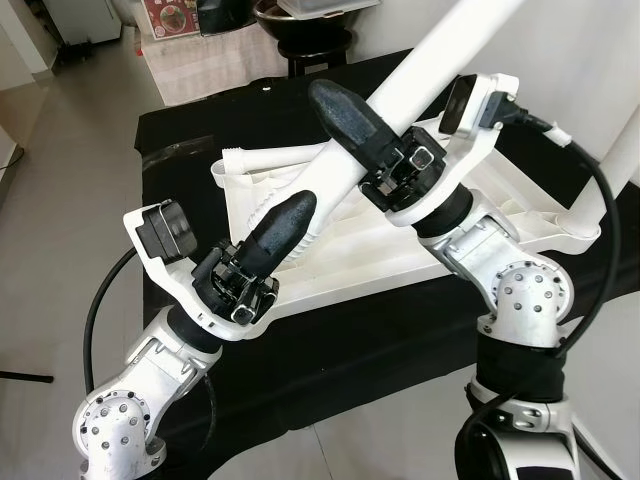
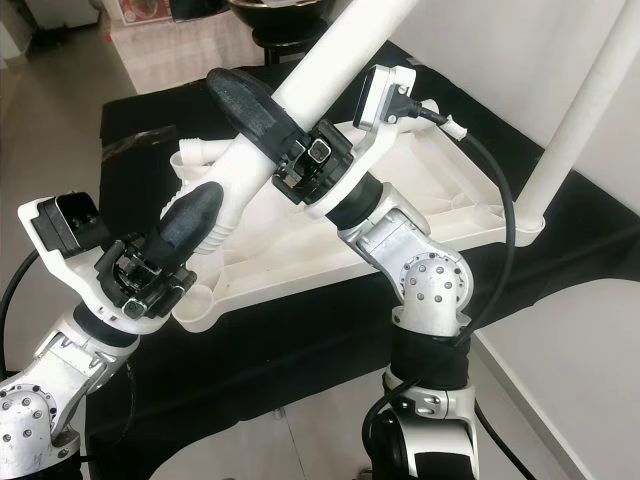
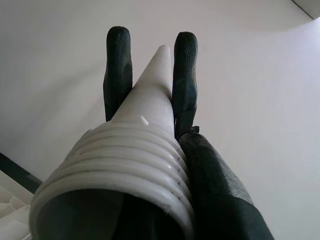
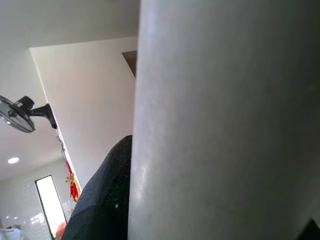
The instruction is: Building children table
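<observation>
A white plastic tabletop [image 1: 480, 220] lies upside down on a black cloth. One white leg [image 1: 625, 140] stands upright in its near right corner. A second white table leg [image 1: 440, 60] slants over the tabletop, held by both grippers. My left gripper [image 1: 285, 225] is shut on its lower part, just above the ribbed, threaded end [image 3: 125, 170], which hangs near the tabletop's left corner. My right gripper [image 1: 350, 110] is shut on the leg higher up its smooth shaft [image 4: 225, 125], with one black finger [image 4: 105, 200] lying against it.
The black cloth [image 1: 350, 350] covers a low surface that ends near my body, with pale floor [image 1: 70, 150] to the left. A dark round stool [image 1: 310, 40] and a pale mat [image 1: 215, 60] lie beyond the far edge. A wall fan [image 4: 15, 115] hangs high up.
</observation>
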Tool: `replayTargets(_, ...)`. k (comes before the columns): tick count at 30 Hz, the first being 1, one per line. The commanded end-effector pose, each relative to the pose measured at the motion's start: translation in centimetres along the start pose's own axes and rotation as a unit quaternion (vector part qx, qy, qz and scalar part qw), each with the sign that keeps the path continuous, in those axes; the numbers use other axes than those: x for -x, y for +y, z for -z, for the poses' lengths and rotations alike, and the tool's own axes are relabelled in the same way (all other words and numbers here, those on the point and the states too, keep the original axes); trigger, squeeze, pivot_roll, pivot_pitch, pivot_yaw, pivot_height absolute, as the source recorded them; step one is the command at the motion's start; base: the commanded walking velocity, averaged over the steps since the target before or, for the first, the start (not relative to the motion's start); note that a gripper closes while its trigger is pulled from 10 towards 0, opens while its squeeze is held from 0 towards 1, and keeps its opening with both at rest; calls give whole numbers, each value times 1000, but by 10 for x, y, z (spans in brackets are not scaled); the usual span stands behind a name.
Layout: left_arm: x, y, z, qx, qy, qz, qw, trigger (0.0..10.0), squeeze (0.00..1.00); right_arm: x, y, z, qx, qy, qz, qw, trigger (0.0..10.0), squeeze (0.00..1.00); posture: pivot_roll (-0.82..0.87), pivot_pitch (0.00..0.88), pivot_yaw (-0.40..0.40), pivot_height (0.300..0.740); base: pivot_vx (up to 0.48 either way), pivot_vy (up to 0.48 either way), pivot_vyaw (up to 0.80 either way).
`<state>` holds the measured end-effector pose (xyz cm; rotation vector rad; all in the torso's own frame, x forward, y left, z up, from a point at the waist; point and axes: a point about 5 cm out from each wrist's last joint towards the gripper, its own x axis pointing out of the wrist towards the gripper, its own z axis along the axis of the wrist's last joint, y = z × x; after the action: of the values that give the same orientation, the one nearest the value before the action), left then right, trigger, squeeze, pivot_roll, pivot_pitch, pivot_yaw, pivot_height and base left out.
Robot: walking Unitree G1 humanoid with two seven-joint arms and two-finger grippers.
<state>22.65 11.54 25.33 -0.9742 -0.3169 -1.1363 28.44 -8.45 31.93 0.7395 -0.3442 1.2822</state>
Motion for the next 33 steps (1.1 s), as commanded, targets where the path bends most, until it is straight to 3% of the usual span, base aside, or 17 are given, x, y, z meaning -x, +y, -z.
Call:
replayTargets(1, -2, 2, 4, -10, 21, -18, 1000, 10000, 0, -3, 3, 8, 15, 30, 8, 999, 0, 0, -123, 112, 66, 740, 0, 0, 0)
replayTargets(3, -2, 4, 2, -11, 18, -27, 999, 10000, 0, -2, 1, 8, 18, 29, 18, 999, 0, 0, -121, 113, 67, 740, 0, 0, 0)
replayTargets(4, -2, 7, 1, -7, 10, -38, 999, 10000, 1000, -2, -3, 7, 21, 25, 32, 999, 0, 0, -121, 113, 67, 740, 0, 0, 0)
replayTargets(5, -2, 7, 1, -7, 10, -38, 999, 10000, 1000, -2, -3, 7, 21, 25, 32, 999, 0, 0, -121, 113, 67, 740, 0, 0, 0)
replayTargets(6, 0, 13, -6, -2, -20, -57, 998, 10000, 1000, -1, -10, 2, 27, 13, 56, 998, 0, 0, -120, 115, 69, 740, 0, 0, 0)
replayTargets(12, 2, 15, -10, -1, -31, -65, 997, 10000, 1000, -1, -16, -3, 34, 0, 77, 996, 0, 0, -120, 115, 69, 740, 0, 0, 0)
replayTargets(14, 13, 15, -9, -5, -19, -76, 997, 10000, 1000, 2, -27, -20, 48, -30, 109, 992, 0, 0, -116, 116, 73, 740, 0, 0, 0)
replayTargets(17, 16, 15, -8, -5, -15, -81, 997, 10000, 1000, 3, -31, -26, 53, -41, 118, 991, 0, 0, -116, 116, 73, 740, 0, 0, 0)
replayTargets(18, 28, 16, -6, -8, -5, -99, 995, 10000, 1000, 5, -35, -44, 53, -74, 129, 987, 0, 0, -112, 117, 70, 740, 0, 0, 0)
replayTargets(20, 32, 16, -5, -10, -2, -105, 994, 10000, 1000, 5, -36, -50, 49, -86, 129, 987, 0, 0, -112, 117, 70, 740, 0, 0, 0)
replayTargets(24, 46, 28, -9, -18, -29, -171, 985, 10000, 1000, 7, -34, -63, 35, -123, 127, 984, 0, 0, -110, 118, 70, 740, 0, 0, 0)
replayTargets(25, 46, 28, -9, -18, -29, -171, 985, 10000, 1000, 7, -34, -63, 35, -123, 127, 984, 0, 0, -110, 118, 70, 740, 0, 0, 0)
replayTargets(26, 58, 34, -10, -24, -33, -211, 977, 10000, 1000, 9, -35, -66, 49, -126, 137, 981, 0, 0, -110, 119, 72, 740, 0, 0, 0)
replayTargets(29, 62, 36, -10, -29, -29, -226, 973, 10000, 1000, 10, -36, -64, 71, -112, 146, 980, 0, 0, -109, 120, 69, 740, 0, 0, 0)
replayTargets(31, 65, 37, -9, -31, -25, -237, 971, 10000, 1000, 11, -38, -60, 96, -94, 155, 979, 0, 0, -109, 120, 69, 740, 0, 0, 0)
replayTargets(33, 69, 42, -6, -60, 0, -279, 959, 10000, 1000, 12, -41, -45, 141, -46, 171, 974, 0, 0, -107, 123, 71, 740, 0, 0, 0)
